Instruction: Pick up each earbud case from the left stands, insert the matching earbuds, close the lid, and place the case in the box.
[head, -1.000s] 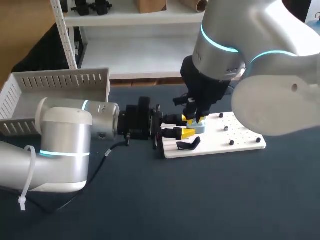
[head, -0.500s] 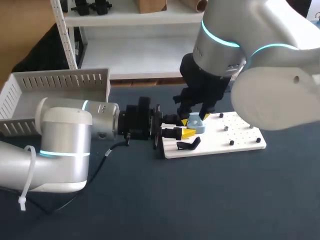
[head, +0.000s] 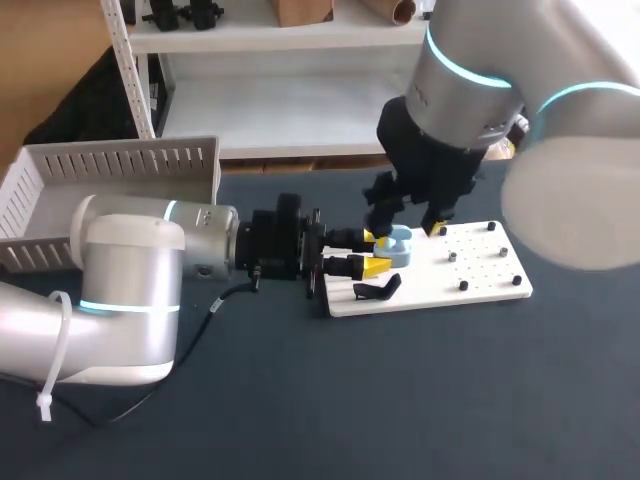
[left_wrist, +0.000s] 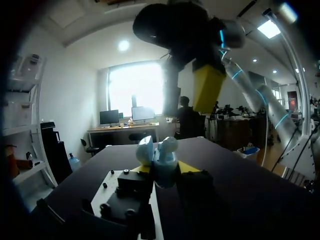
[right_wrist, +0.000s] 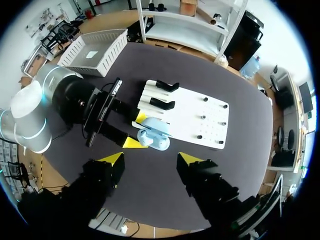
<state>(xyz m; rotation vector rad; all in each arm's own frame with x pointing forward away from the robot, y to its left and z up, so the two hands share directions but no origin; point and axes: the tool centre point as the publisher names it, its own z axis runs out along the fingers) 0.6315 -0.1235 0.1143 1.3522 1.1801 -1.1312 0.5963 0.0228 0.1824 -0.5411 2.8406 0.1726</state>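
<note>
Steadiness in the holding arm matters most here. The left gripper (head: 372, 253) lies low and level over the table, its yellow tips clamped on either side of the light blue earbud case (head: 396, 244). The case sits at the left edge of the white peg board (head: 470, 262), just beyond a black stand (head: 377, 290). The right gripper (head: 411, 222) hangs right above the case, fingers spread, with nothing between them.

The lid (left_wrist: 145, 148) seems to stand up, so I judge the case is not yet shut. The work in hand is then either loading earbuds or pressing the lid down. Either way, the right arm should descend straight over the case and push gently toward the hinge. The left grip should hold firm so the case neither twists nor slides out.

Whether earbuds already sit in the case is hard to tell. In the left wrist view a rounded pale lump beside the lid could be a bud or part of the shell. No loose earbuds are visible on the board, only small dark pegs. The white slatted box (head: 110, 165) stands at the far left, well apart from the case, and the left arm partly hides its floor.
</note>
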